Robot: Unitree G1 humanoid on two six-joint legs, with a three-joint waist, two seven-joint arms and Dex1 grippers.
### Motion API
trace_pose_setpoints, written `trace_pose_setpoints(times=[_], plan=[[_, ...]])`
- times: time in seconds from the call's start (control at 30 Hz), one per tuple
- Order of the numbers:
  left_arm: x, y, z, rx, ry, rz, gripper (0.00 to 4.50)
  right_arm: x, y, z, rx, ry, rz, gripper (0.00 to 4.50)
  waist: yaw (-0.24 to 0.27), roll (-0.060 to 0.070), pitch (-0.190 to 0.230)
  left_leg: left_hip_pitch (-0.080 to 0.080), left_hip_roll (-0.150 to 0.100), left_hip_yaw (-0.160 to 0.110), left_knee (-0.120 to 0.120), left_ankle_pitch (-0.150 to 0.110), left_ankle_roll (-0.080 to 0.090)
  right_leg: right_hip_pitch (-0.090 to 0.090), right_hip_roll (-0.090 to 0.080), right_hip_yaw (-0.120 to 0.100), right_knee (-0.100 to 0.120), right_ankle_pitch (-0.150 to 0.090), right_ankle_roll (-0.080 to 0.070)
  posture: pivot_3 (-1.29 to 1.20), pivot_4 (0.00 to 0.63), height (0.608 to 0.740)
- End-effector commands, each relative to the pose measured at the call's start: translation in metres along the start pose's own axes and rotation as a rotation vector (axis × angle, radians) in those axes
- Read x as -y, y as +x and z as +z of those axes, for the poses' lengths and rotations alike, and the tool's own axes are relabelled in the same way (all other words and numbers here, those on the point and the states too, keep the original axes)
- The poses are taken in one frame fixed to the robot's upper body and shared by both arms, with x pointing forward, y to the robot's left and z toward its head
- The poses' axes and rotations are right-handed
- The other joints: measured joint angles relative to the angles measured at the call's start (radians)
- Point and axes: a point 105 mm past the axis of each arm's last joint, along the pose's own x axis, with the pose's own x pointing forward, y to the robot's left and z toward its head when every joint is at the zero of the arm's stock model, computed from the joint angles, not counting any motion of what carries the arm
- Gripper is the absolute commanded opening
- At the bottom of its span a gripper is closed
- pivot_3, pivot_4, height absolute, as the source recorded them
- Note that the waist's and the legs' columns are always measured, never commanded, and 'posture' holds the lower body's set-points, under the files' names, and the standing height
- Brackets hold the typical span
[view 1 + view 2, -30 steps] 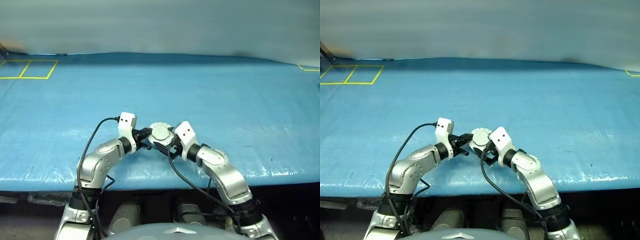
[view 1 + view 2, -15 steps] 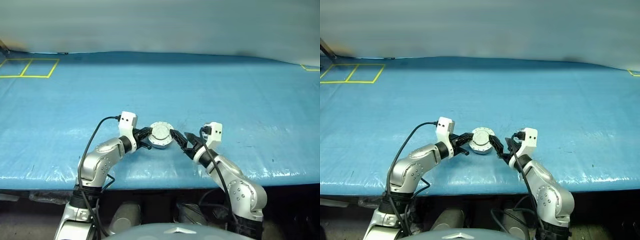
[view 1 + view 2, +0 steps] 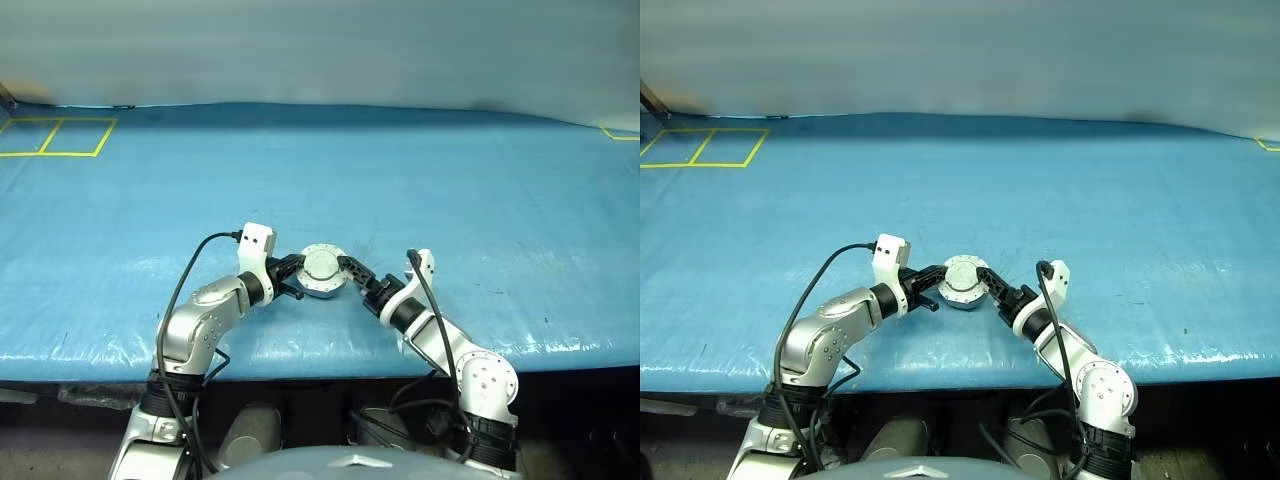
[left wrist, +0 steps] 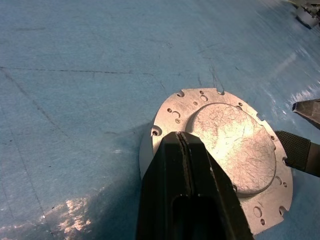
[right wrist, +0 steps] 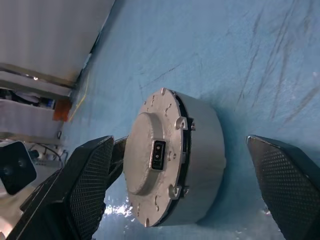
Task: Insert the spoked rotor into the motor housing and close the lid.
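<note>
The motor housing (image 3: 319, 289) is a round silver puck standing on the blue table, with the grey lid (image 3: 322, 265) lying on top, raised centre up. The spoked rotor is hidden. My left gripper (image 3: 293, 273) is shut, and its tips (image 4: 182, 137) rest on the lid's (image 4: 231, 145) near rim. From the other side my right gripper (image 3: 352, 271) is open, one finger (image 5: 90, 185) on each side of the housing (image 5: 202, 145), apart from its wall. A small dark socket shows in the side of the lid's raised centre (image 5: 150, 165) in the right wrist view.
The blue sheet covers the whole table (image 3: 450, 200). Yellow tape squares (image 3: 55, 138) lie at the far left corner and a yellow mark (image 3: 620, 135) at the far right. The table's front edge (image 3: 320, 362) runs just under both forearms.
My right wrist has rolled over and its elbow has dropped, so the open gripper now straddles the housing from the right instead of lying over it. The left gripper and housing stayed put.
</note>
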Motion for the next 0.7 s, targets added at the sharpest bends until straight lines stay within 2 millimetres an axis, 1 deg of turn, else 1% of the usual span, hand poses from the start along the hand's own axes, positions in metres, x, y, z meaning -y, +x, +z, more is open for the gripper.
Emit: trace_pose_setpoints(times=[0.03, 0.27, 0.5, 0.6, 0.7], plan=[[0.005, 0.005, -0.019, -0.069, -0.021, -0.018, 0.0, -0.026, 0.015, -0.016, 0.014, 0.197, 0.121, 4.46, 0.0, 0.0, 0.0, 0.0, 0.0, 0.0, 0.0, 0.0, 0.0, 0.0, 0.0, 0.0, 0.0, 0.0, 0.0, 0.0, 0.15, 0.74], [0.003, 0.004, -0.02, -0.073, -0.02, -0.012, 0.0, -0.028, 0.019, -0.027, -0.013, 0.343, 0.16, 4.46, -0.003, 0.0, 0.0, 0.0, 0.0, 0.0, 0.0, 0.0, 0.0, 0.0, 0.0, 0.0, 0.0, 0.0, 0.0, 0.0, 0.15, 0.74], [0.003, 0.003, -0.022, -0.081, -0.021, -0.01, 0.0, -0.035, 0.018, -0.035, -0.044, 0.394, 0.214, 4.46, -0.007, 0.0, 0.0, 0.0, 0.0, 0.0, 0.0, 0.0, 0.001, 0.001, 0.0, 0.0, 0.0, 0.0, 0.0, 0.0, 0.15, 0.74], [0.003, 0.003, -0.022, -0.083, -0.021, -0.008, 0.0, -0.034, 0.018, -0.035, -0.046, 0.401, 0.214, 3.86, -0.009, 0.0, 0.0, 0.0, 0.0, 0.0, 0.0, 0.0, 0.002, 0.0, 0.0, 0.0, 0.0, 0.0, 0.001, 0.0, 0.15, 0.74], [0.003, 0.003, -0.022, -0.085, -0.022, -0.009, 0.0, -0.033, 0.016, -0.036, -0.048, 0.403, 0.214, 2.94, -0.012, 0.0, 0.0, 0.0, 0.0, 0.0, 0.0, 0.0, 0.002, 0.0, 0.0, 0.0, 0.0, 0.0, 0.001, 0.0, 0.15, 0.74]])
